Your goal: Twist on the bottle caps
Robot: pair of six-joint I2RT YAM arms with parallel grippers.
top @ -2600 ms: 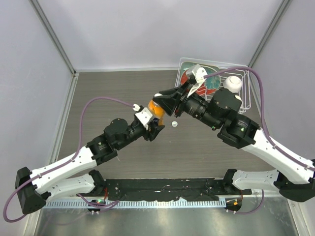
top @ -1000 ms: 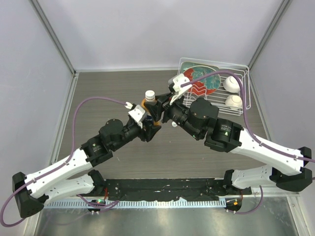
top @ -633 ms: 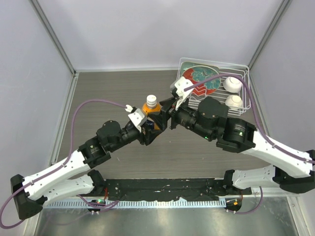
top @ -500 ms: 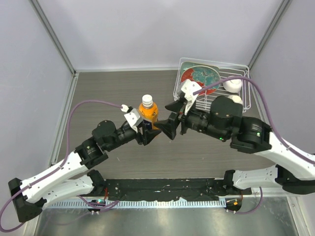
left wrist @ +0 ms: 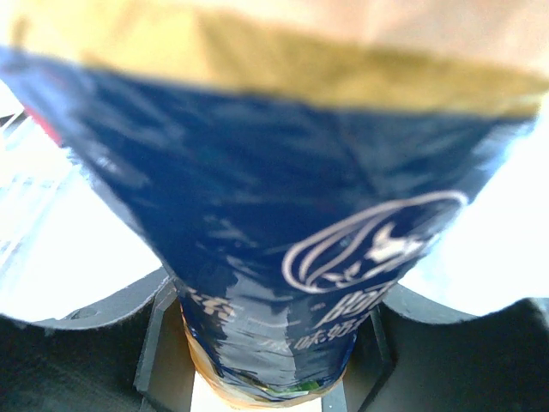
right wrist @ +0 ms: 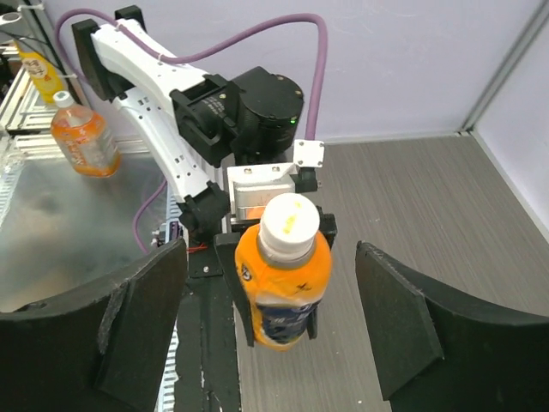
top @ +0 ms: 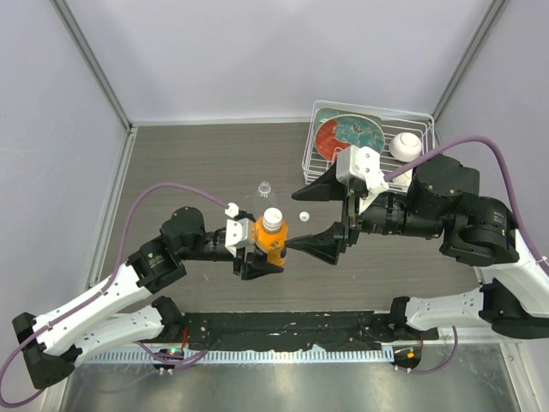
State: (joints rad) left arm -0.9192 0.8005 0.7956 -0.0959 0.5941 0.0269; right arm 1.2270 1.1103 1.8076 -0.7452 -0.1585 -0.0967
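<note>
The short plastic bottle of orange liquid (top: 271, 243) is standing roughly upright over the middle of the grey wood-grain table (top: 189, 163), near its front edge. The cream-yellowish round cap (top: 272, 219) is sitting on its neck; how tightly cannot be told. The left gripper (top: 261, 249) is clamping the bottle around its body, one black finger on each side. In the left wrist view the dark blue label is filling the frame between those fingers (left wrist: 94, 313).

The right gripper (top: 292, 223) is facing the bottle from the right with its fingers spread wide and nothing between them. In the right wrist view they are standing well apart on either side of the bottle, touching neither it nor the cap.

The tiny white round cap (top: 303, 216) is lying on the table just right of the orange bottle. The clear colourless plastic bottle (top: 264, 189) is standing behind, apart from both grippers.

At the back right, the white wire basket (top: 429, 163) is holding a red-and-teal round plate (top: 347, 136) and a white ball (top: 406, 146).
</note>
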